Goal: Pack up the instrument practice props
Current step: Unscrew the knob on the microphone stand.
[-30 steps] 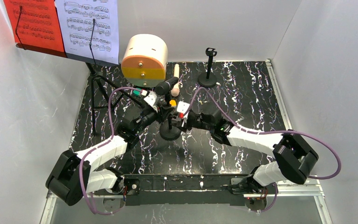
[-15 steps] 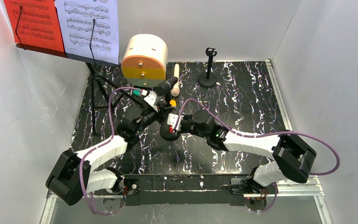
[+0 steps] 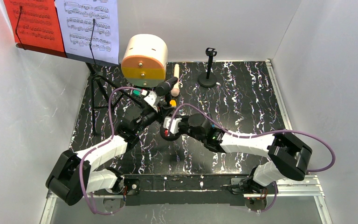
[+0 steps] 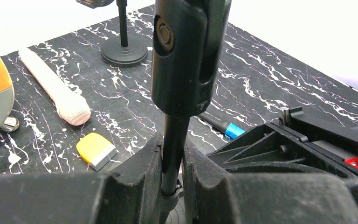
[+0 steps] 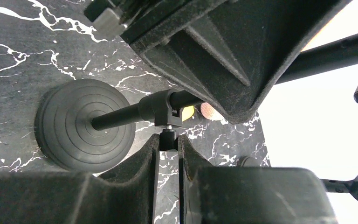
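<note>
A small black mic holder [image 3: 170, 133] stands mid-table on its round base [image 5: 84, 123], with a black microphone [image 3: 166, 87] in its clip [image 4: 186, 56]. My left gripper [image 4: 172, 156] is shut on the holder's upright pole [image 4: 175, 135]. My right gripper [image 5: 168, 142] sits low beside the pole, its jaws closed on the little knob [image 5: 168, 139] of the pole's collar. A cream microphone [image 3: 176, 71] lies flat behind it. A second holder [image 3: 208, 79] stands at the back. The black music rack [image 3: 93, 58] at back left carries a red page [image 3: 32, 23] and a white page [image 3: 91, 25].
A round cream case with orange and yellow bands [image 3: 144, 58] stands at the back centre. A small yellow and grey piece [image 4: 95, 149] and a blue-tipped black stick [image 4: 223, 127] lie on the marbled black mat [image 3: 242, 98]. White walls close in the sides and back.
My right gripper has moved left to the holder's pole and closed on the collar knob. The left gripper has kept its hold on the pole.
</note>
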`<control>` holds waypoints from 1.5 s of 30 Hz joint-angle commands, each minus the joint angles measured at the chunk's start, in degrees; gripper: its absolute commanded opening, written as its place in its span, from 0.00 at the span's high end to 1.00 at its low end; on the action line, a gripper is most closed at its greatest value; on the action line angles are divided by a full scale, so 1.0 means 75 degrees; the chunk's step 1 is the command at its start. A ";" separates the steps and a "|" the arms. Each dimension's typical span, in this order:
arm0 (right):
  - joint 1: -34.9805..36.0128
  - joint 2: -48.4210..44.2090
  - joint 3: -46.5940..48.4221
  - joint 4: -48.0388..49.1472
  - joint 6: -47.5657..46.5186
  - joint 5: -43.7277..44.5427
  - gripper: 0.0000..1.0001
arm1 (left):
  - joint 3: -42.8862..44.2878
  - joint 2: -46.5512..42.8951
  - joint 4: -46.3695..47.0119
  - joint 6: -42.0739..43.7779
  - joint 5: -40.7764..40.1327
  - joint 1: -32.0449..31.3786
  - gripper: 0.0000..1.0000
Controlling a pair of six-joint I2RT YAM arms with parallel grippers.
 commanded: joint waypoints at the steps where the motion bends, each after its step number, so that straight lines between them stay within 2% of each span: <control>1: 0.0346 0.0248 -0.0091 0.0242 -0.0535 0.0436 0.95 | 0.0036 0.0086 -0.0713 -0.0364 0.0018 -0.0024 1.00; 2: 0.0444 0.0299 -0.0149 0.0355 -0.0698 0.0614 0.99 | 0.0033 0.0076 -0.0707 -0.0435 -0.0028 -0.0024 1.00; 6: 0.0879 0.0669 -0.0479 0.0996 -0.1555 0.1629 0.99 | -0.0002 0.0001 -0.0719 -0.0551 -0.0082 -0.0024 1.00; 12: 0.1336 0.1564 -0.1061 0.2748 -0.2914 0.2820 0.99 | -0.0115 -0.0344 -0.0702 -0.0634 -0.0275 -0.0024 1.00; 22: 0.1874 0.2708 -0.1439 0.4654 -0.3970 0.3601 0.99 | -0.0211 -0.0524 -0.0702 -0.0772 -0.0720 -0.0024 1.00; 28: 0.1980 0.2597 -0.1586 0.5073 -0.3719 0.3575 0.99 | -0.0291 -0.0574 -0.0677 -0.0762 -0.0899 -0.0018 1.00; 29: 0.1981 0.2469 -0.1594 0.5052 -0.3508 0.3497 0.96 | -0.0294 -0.0579 -0.0678 -0.0734 -0.0906 -0.0024 1.00; 31: 0.1939 0.1989 -0.1638 0.4627 -0.2822 0.3188 0.86 | -0.0305 -0.0592 -0.0678 -0.0680 -0.0894 -0.0024 1.00; 34: 0.1747 0.1096 -0.1481 0.3343 -0.1296 0.2565 0.66 | -0.0330 -0.0617 -0.0678 -0.0619 -0.0891 -0.0024 1.00; 37: 0.1288 0.0172 -0.1275 0.2019 0.0406 0.1479 0.52 | -0.0370 -0.0679 -0.0675 -0.0547 -0.0898 -0.0024 1.00; 40: 0.0612 -0.0545 -0.1229 0.1294 0.2191 0.0151 0.42 | -0.0389 -0.0740 -0.0678 -0.0435 -0.0835 -0.0024 1.00; 45: -0.0681 -0.1073 -0.1165 0.1206 0.4930 -0.1970 0.31 | -0.0424 -0.0759 -0.0649 -0.0362 -0.0770 -0.0024 1.00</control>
